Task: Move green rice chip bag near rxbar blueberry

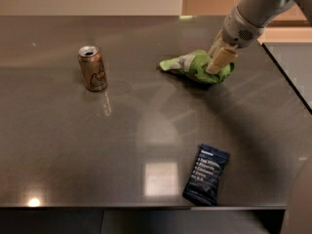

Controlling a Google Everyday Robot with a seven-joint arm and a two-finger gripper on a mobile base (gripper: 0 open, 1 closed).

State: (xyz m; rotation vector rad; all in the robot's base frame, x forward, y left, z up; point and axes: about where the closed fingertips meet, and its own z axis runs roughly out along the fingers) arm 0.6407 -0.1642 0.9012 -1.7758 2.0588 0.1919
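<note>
The green rice chip bag [192, 66] is a crinkly lime-green bag with white patches, at the far right of the dark table. My gripper [218, 62] comes down from the upper right and is shut on the bag's right end, its tan fingers [220, 58] pressed into the foil. The rxbar blueberry [206, 174] is a flat navy wrapper with white text, lying near the table's front edge, well in front of the bag.
A gold-brown soda can [92, 68] stands upright at the left of the dark table [73, 145]. The table's right edge runs close beside the bag. My arm [253, 9] reaches in from the upper right.
</note>
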